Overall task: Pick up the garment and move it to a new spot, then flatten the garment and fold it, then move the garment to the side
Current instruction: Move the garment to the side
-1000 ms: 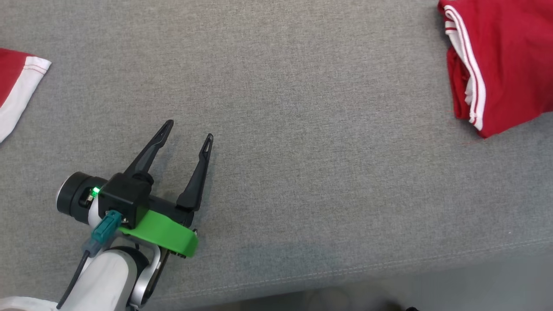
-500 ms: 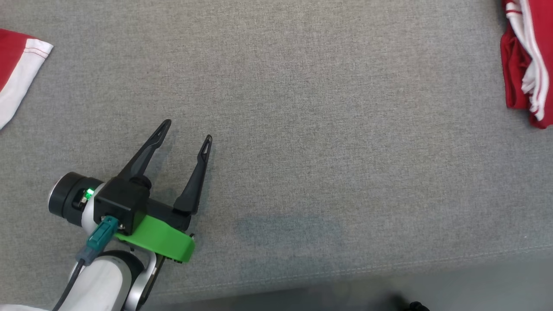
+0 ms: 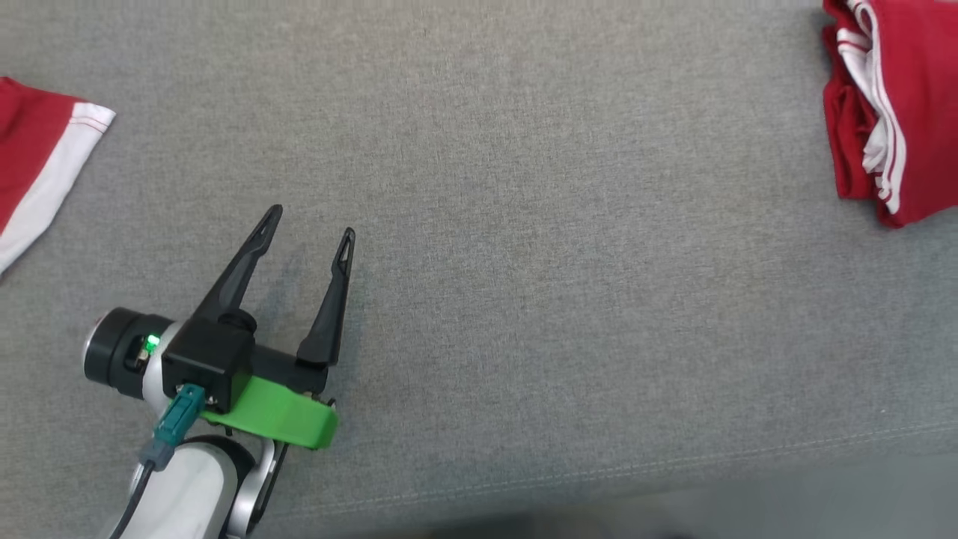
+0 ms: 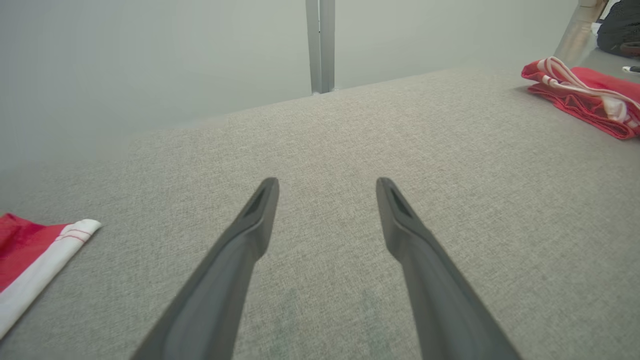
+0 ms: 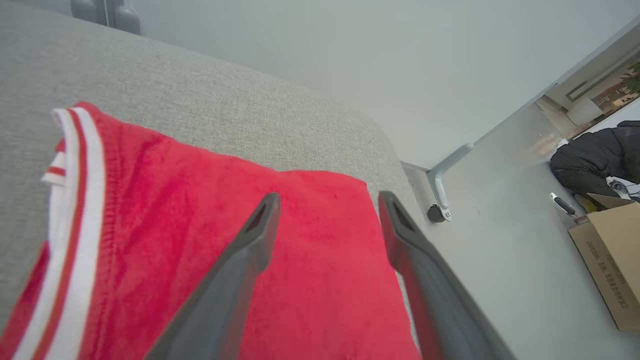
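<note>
The garment (image 3: 905,112) is red with white stripes and lies folded at the far right of the grey fabric surface (image 3: 524,224); it also lies at the upper right in the left wrist view (image 4: 585,92). My right gripper (image 5: 328,199) hangs open just above the garment (image 5: 200,225), nothing between its fingers. My left gripper (image 3: 310,224) stands open over bare surface at the lower left, far from the garment, and its fingers (image 4: 260,210) hold nothing.
Another red and white cloth (image 3: 37,165) lies at the left edge, also in the left wrist view (image 4: 35,255). The surface's front seam (image 3: 599,471) runs along the bottom. Past the surface's right edge are floor and a cardboard box (image 5: 610,260).
The folded garment has shifted right toward the picture's edge and looks more bunched. The head view itself has shifted a little. My left gripper has stayed open in about the same place.
</note>
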Available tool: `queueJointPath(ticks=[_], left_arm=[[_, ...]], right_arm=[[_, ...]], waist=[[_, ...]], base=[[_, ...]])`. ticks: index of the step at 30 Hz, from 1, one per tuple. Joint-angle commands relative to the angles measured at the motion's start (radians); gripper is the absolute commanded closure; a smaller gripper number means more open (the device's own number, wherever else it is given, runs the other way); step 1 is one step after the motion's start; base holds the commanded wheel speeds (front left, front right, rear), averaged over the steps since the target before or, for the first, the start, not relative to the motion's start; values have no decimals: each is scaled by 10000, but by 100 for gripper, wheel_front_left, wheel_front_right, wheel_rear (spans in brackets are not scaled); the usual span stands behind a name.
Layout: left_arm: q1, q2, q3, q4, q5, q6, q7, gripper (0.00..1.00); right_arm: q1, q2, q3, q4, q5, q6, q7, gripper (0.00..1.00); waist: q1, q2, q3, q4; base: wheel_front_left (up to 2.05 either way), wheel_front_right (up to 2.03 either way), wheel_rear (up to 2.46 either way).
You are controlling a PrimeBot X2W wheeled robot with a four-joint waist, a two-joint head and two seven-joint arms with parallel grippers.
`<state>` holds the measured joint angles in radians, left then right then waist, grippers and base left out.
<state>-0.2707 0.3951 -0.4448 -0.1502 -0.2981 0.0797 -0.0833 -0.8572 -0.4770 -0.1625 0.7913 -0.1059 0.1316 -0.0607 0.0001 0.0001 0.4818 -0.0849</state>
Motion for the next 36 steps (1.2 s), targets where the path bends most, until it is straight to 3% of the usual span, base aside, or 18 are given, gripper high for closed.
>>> queueJointPath(ticks=[1,3,9,15,22,36], left_arm=[[220,-97,50,206,-112,102,-148,0],[284,-165,104,300,-196,149,-191,0],[846,-666,834,863,-1009,778,-743,0],[1416,-1021,1316,1532,-1852,1000,-848,0],[2084,-1255,1895,2002,-2585,1305,-955,0],[3027,-1073,2187,2291,-3137,1303,-869,0]], right_arm=[[414,287,-230,-142,-44,-18,-298,0],[552,346,-280,-218,-127,-18,-432,0],[1293,1367,-466,-589,-206,-18,-1211,0],[2104,2399,-592,-870,595,-18,-1522,0],[3151,3142,-256,-1443,1464,-17,-1537,0],[5131,4172,1684,-2797,2832,-17,-1447,0]], waist=[[-1,-1,-684,-49],[-1,-1,-837,-62],[-1,-1,-1920,-117],[-1,-1,-3143,85],[-1,-1,-4310,237],[-1,-1,-5502,349]], base=[[0,0,0],[0,0,0],[0,0,0],[0,0,0],[0,0,0],[0,0,0]])
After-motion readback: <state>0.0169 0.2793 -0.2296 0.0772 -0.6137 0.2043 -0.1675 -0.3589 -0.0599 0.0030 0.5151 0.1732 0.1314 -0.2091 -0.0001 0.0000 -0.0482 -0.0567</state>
